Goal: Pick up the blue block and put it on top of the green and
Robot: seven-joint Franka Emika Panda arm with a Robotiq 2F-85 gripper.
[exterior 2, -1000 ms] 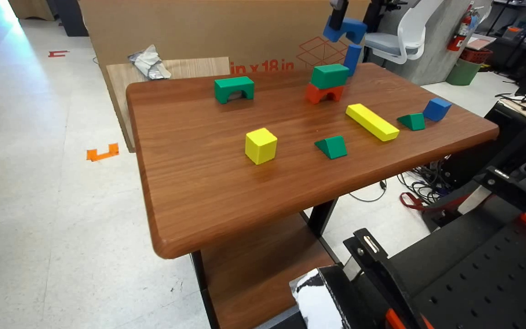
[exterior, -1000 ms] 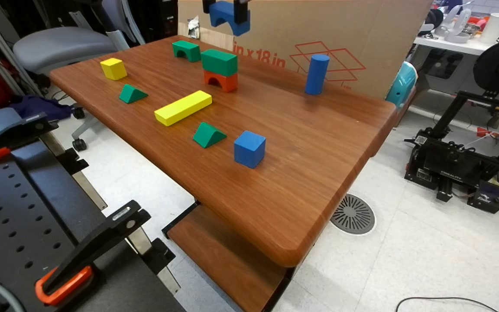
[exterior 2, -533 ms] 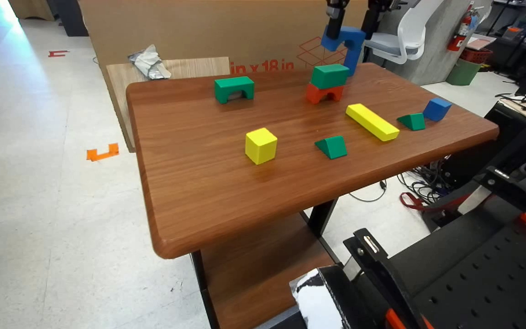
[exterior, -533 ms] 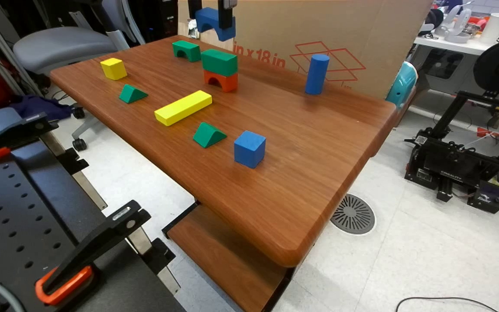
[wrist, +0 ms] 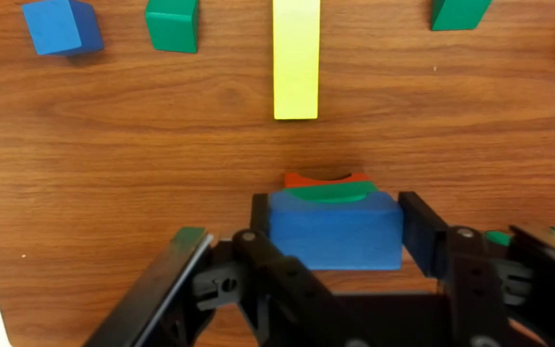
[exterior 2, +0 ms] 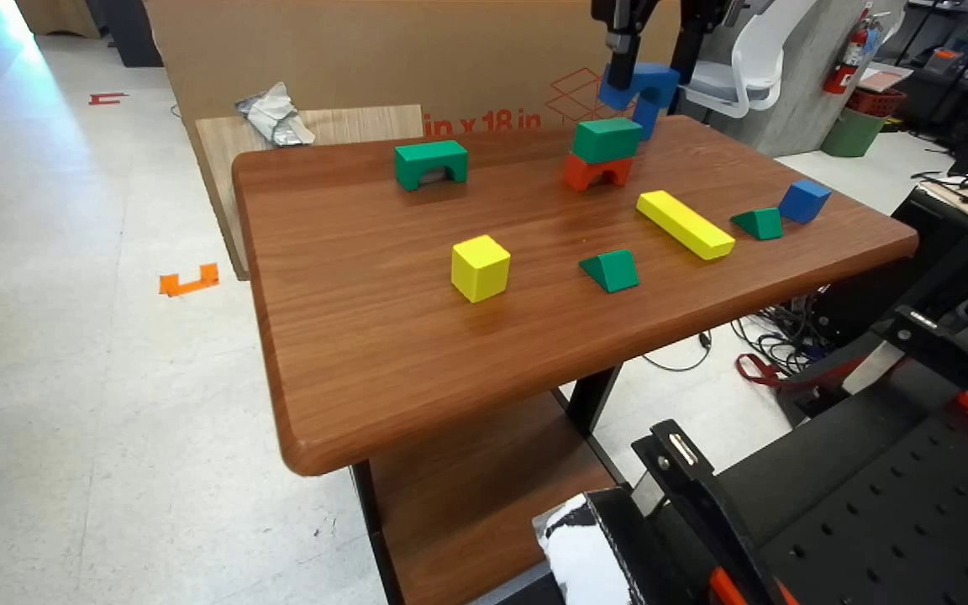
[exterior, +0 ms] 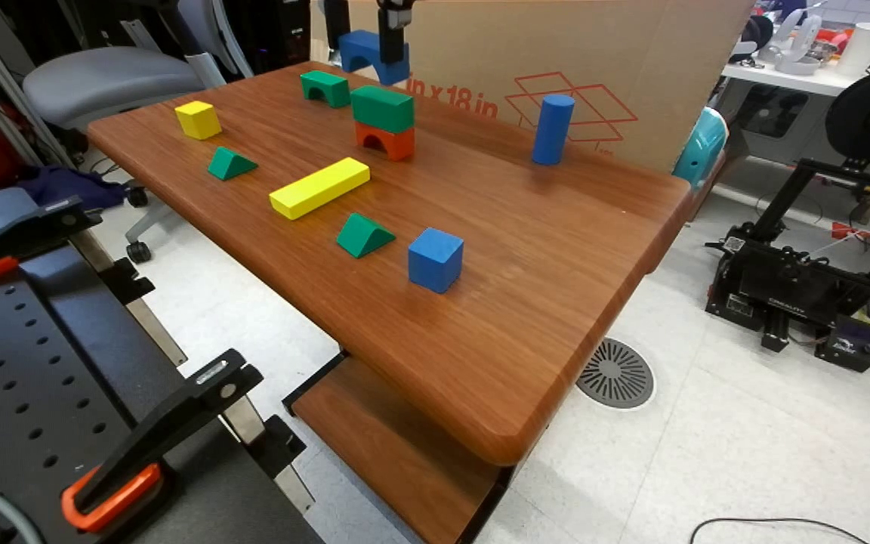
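My gripper is shut on the blue arch block, one finger at each end, notch facing down. In an exterior view the block hangs above the green rectangular block and a little to its right. The green block lies on the red-orange arch, which stands on the table. A gap shows between blue and green. In the wrist view the blue block sits between the fingers and hides most of the green block and the red-orange arch.
A green arch and an upright blue cylinder stand near the stack. A yellow bar, green wedges, a blue cube and a yellow block lie nearer the table's front. A cardboard panel stands behind the table.
My gripper, holding the blue arch, has moved left in an exterior view and then lowered toward the green block. The stack and the other blocks have not moved.
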